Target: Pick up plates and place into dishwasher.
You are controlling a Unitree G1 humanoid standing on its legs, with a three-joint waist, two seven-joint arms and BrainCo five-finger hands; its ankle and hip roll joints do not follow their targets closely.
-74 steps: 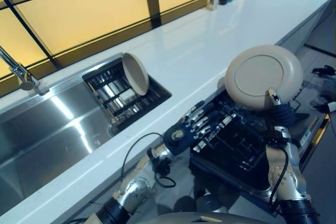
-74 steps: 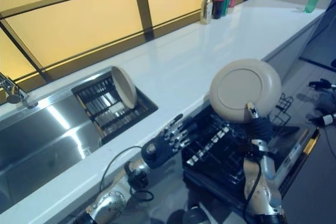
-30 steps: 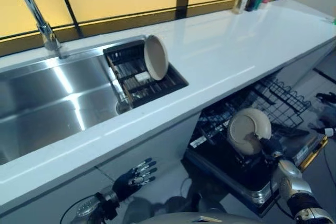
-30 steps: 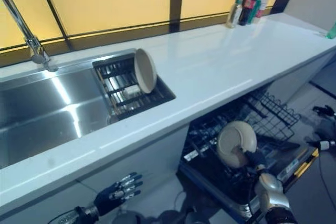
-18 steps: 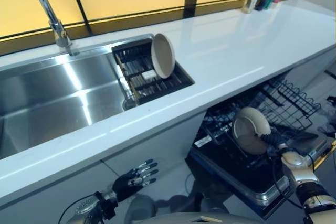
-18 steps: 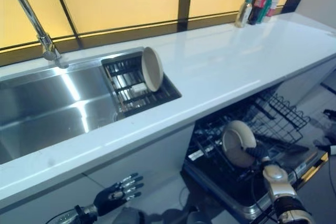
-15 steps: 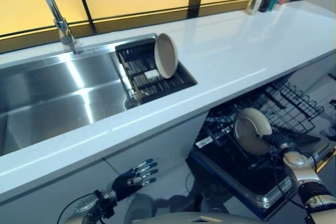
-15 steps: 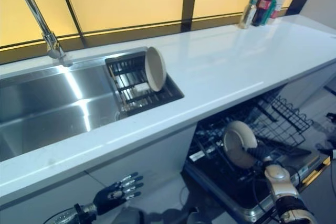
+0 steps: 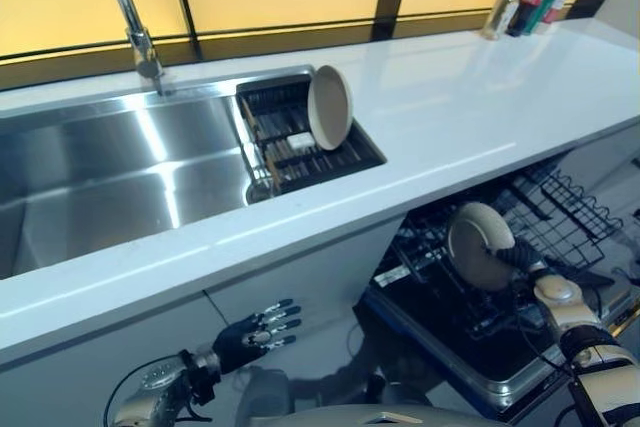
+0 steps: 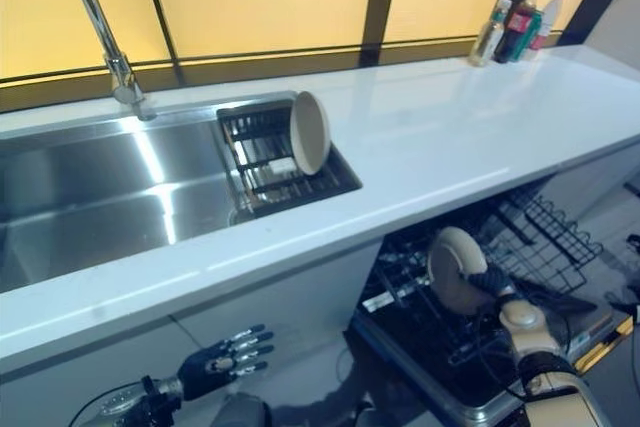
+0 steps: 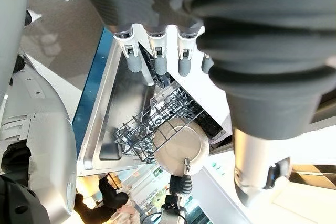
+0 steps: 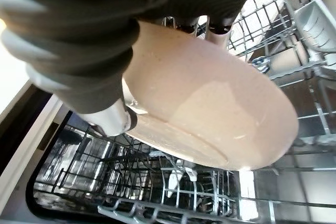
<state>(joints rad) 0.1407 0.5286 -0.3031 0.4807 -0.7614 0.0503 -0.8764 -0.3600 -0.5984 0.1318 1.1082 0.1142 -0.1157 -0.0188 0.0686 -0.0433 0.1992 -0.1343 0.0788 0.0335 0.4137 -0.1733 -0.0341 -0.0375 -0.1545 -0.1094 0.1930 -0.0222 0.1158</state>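
Racking step: right hand (image 9: 520,259) pinches beige plate (image 9: 477,245) upright over dishwasher rack (image 9: 470,297), lower right; next, seat between tines and release.

Both eye views look down from above the countertop (image 9: 480,117) onto sink (image 9: 110,177) and dishwasher rack (image 10: 470,317), which both wrist views see close up.

My right hand (image 12: 218,30) pinching beige plate (image 12: 210,108), thumb on near face, fingertips past far rim. Plate tilted just above dishwasher rack (image 12: 157,192) wires.
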